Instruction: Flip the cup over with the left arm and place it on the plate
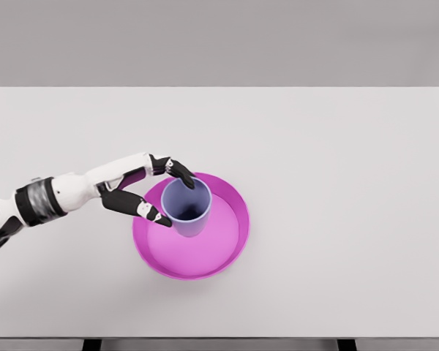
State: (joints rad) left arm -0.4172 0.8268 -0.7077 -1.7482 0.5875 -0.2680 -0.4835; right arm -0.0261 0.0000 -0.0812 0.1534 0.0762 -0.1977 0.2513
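Note:
A light blue cup (pixel 189 212) stands upright, mouth up, in the left part of the magenta plate (pixel 219 252) near the table's middle. My left hand (pixel 177 201) reaches in from the left and wraps the cup's left side. The black fingertips (pixel 181 173) rest on the far rim and the thumb (pixel 155 214) presses the near side. The hand is shut on the cup. My right arm is out of view.
The white table (pixel 336 161) stretches wide around the plate. Its front edge runs along the bottom of the view, with dark table legs showing below it.

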